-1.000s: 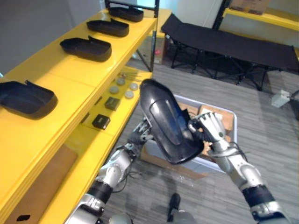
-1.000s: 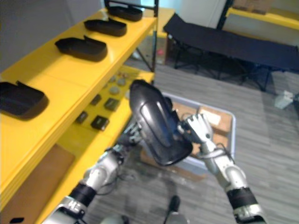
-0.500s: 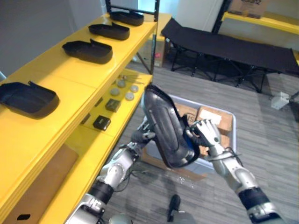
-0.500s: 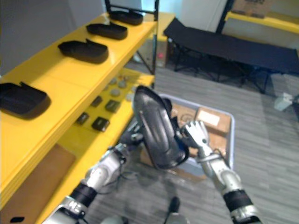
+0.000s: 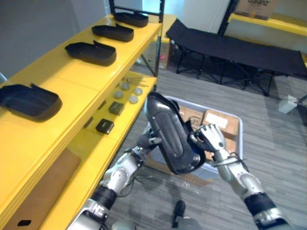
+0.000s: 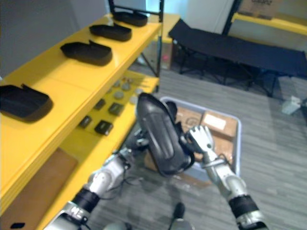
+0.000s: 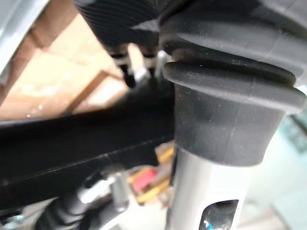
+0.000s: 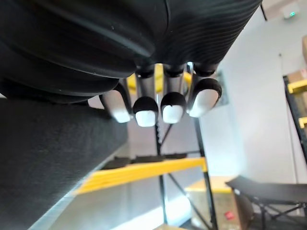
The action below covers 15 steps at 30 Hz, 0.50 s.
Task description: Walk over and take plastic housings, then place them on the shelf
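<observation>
The long yellow metal shelf [image 5: 72, 81] runs up the left; its top board carries four black plastic housings lying hollow side up, from the nearest shelved housing [image 5: 29, 101] to the farthest shelved housing [image 5: 130, 18], with bare yellow board between them.

Just off the shelf's lower board, the left hand [image 5: 147, 140] sits against the shelf-facing side of the carried glossy black plastic housing [image 5: 170, 136]; most of this hand is hidden behind the shell, so whether it clasps or merely props cannot be told.

The carried housing stands nearly on end, rounded back toward the camera, in the air beside the shelf and well below its top board. Over the last second it has sunk a little against the shelf's lower board and seems to have turned more edge-on, though the head camera shifted too, so the drop may be smaller than it looks.

On the side away from the shelf, the right hand [image 5: 211, 138] grips the housing's rim with curled, closed fingers [image 8: 172, 106].

Farther from the shelf sits the pale grey plastic crate [image 5: 238, 125].

The likely meaning is that the housing is being re-angled rather than delivered; it must rise and tip flat before it can reach a bare stretch of the top board.
</observation>
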### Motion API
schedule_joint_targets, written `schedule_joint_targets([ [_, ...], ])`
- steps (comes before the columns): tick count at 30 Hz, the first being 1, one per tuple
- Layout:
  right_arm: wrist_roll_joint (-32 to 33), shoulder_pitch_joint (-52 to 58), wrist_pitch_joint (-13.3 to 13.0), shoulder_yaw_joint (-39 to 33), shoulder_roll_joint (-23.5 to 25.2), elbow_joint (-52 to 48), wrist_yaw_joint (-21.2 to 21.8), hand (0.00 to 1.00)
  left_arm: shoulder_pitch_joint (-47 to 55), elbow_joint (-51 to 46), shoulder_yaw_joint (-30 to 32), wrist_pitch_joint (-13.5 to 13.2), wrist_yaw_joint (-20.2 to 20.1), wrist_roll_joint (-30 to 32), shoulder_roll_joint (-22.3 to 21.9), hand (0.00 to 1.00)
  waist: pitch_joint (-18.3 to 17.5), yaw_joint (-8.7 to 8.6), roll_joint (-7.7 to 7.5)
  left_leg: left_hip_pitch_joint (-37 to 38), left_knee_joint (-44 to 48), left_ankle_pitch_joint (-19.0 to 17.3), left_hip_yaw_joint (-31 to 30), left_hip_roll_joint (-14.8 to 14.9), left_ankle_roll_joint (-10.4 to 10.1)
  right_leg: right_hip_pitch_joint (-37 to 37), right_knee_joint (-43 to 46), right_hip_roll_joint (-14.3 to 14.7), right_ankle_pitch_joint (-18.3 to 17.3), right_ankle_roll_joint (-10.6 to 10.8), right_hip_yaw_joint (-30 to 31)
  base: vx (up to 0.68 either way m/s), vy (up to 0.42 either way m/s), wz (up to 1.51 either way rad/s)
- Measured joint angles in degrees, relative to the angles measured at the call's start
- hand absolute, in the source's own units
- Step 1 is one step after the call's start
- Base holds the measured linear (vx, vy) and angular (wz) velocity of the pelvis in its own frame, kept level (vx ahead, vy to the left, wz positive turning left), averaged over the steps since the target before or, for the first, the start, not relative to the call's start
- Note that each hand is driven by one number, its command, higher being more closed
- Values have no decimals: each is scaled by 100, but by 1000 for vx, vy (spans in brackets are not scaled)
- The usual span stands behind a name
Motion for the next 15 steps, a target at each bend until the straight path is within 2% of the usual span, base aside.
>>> schedule_joint_targets([
  [15,153,-14,130,-195,14,4,-2,100,96,0,-58,17,-118,0,-58,0,0,-6,-1,91,-33,0,12,-9,0,58,48,0,23,41,0,0,0,0],
])
